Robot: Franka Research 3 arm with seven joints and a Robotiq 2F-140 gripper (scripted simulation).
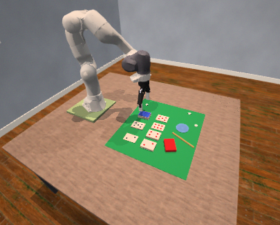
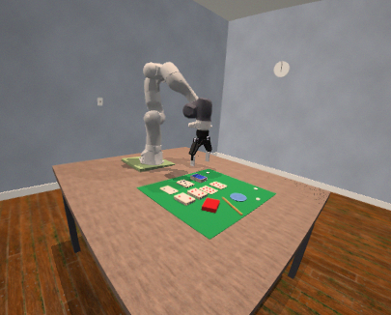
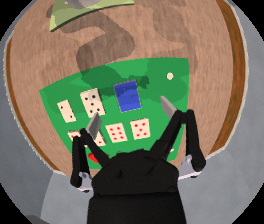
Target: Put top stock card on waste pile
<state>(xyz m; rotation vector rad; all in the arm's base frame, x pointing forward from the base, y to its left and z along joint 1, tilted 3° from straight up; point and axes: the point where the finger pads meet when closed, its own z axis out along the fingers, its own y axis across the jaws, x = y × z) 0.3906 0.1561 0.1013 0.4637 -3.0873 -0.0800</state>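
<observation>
The face-down stock (image 1: 144,114) is a small blue-backed stack at the corner of the green mat (image 1: 155,136) nearest my base. It also shows in the exterior view (image 2: 198,177) and in the wrist view (image 3: 128,95). Beside it, in the row nearest my base, lies a face-up card with black pips (image 1: 138,125), also seen in the wrist view (image 3: 91,102). My gripper (image 1: 144,103) hangs a little above the stock, pointing down, open and empty. It also shows in the exterior view (image 2: 200,157) and in the wrist view (image 3: 131,112).
Another black-pip card (image 1: 131,137) ends that row. Several red-pip cards (image 1: 157,126) lie in the second row. A red block (image 1: 169,144), a blue disc (image 1: 182,128), a wooden stick (image 1: 183,139) and small white pieces (image 1: 189,113) lie further out on the mat.
</observation>
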